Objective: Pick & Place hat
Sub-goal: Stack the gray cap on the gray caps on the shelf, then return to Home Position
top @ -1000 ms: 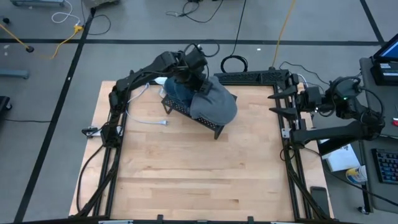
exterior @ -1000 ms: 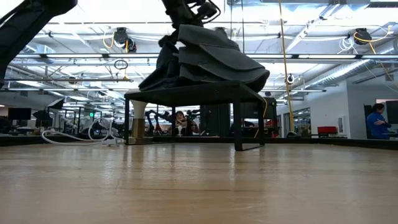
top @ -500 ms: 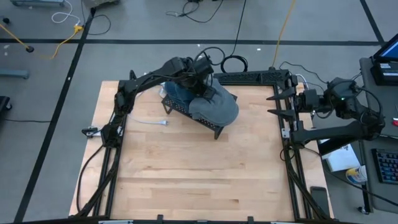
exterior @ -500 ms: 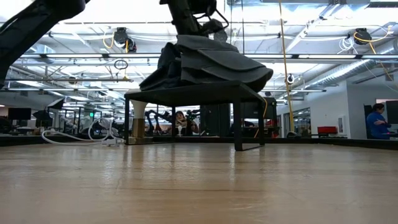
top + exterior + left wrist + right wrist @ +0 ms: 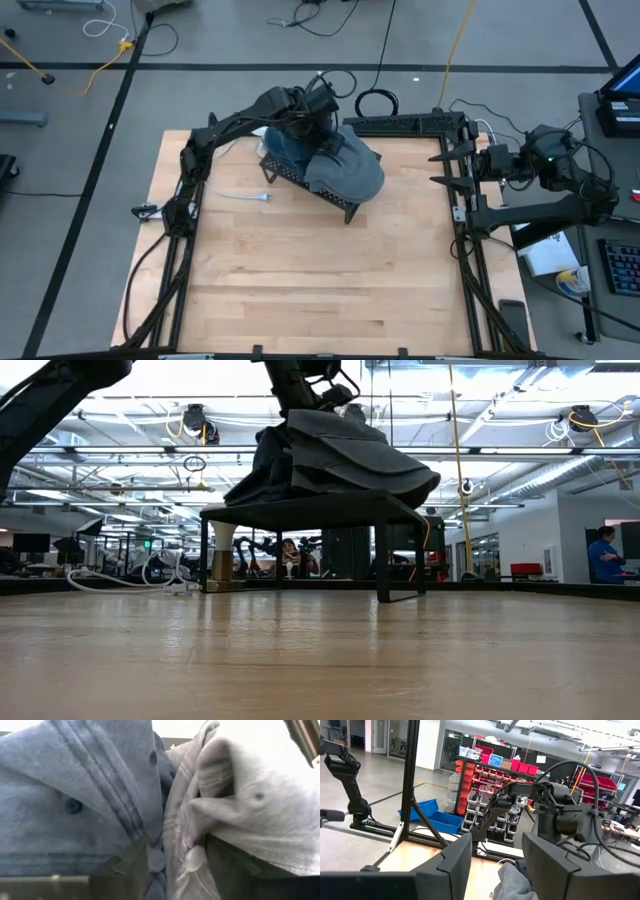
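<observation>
In the high view, a small black wire-frame stand [image 5: 305, 180] sits in the upper middle of the frame on the pale wooden table [image 5: 300, 290]. Two soft fabric hats lie piled on top of it: a grey cloth hat [image 5: 348, 168] toward the right and a blue denim hat [image 5: 288, 150] toward the left, touching each other. The grey one spills over the stand's right end.

The left gripper [image 5: 318, 128] reaches in from the frame's left, its dark arm arching over the table's upper left corner, and sits right at the seam where the two hats meet. In the left wrist view the picture is filled with cloth, blue denim [image 5: 75, 795] on one side and grey fabric [image 5: 250, 805] on the other. The dark fingers [image 5: 127, 870] at the bottom edge are at a bunched fold of the grey hat, and the jaws are opening.

In the low view, the stand [image 5: 300, 515] stands on thin legs in the middle of the frame, with the heap of hats [image 5: 330, 455] on its top and the left arm coming down onto the heap from the upper edge.

The right gripper [image 5: 450, 165] waits at the right edge of the table, well apart from the stand; its jaws are spread with nothing between them. A white cable [image 5: 240, 195] lies on the table left of the stand.
</observation>
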`<state>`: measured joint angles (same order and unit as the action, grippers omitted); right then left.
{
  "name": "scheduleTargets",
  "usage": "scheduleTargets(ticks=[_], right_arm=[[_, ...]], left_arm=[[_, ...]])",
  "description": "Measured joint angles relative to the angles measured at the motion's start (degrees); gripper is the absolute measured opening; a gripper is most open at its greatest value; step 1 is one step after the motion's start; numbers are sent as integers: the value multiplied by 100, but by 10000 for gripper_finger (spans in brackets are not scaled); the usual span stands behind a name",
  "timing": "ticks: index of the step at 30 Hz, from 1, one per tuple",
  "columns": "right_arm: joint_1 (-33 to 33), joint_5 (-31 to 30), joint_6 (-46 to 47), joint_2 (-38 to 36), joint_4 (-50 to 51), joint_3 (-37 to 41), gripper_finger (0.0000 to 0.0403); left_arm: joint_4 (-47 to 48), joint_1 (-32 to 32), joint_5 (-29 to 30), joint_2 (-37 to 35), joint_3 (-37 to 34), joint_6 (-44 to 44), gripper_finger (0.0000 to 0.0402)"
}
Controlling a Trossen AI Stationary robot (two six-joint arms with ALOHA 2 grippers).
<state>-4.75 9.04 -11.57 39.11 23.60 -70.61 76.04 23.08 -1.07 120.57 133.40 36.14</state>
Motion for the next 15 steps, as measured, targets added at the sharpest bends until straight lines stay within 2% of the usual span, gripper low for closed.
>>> scheduleTargets(ticks=[7,10,15], right_arm=[[-2,0,-30,7,1,0,166],[-2,0,-158,11,5,0,166],[-2,-2,-558,9,-8,0,166]], left_arm=[[-138,52,-187,-170,2,-116,254],[-207,72,-385,-284,4,-187,272],[-263,60,-359,-486,4,-471,294]])
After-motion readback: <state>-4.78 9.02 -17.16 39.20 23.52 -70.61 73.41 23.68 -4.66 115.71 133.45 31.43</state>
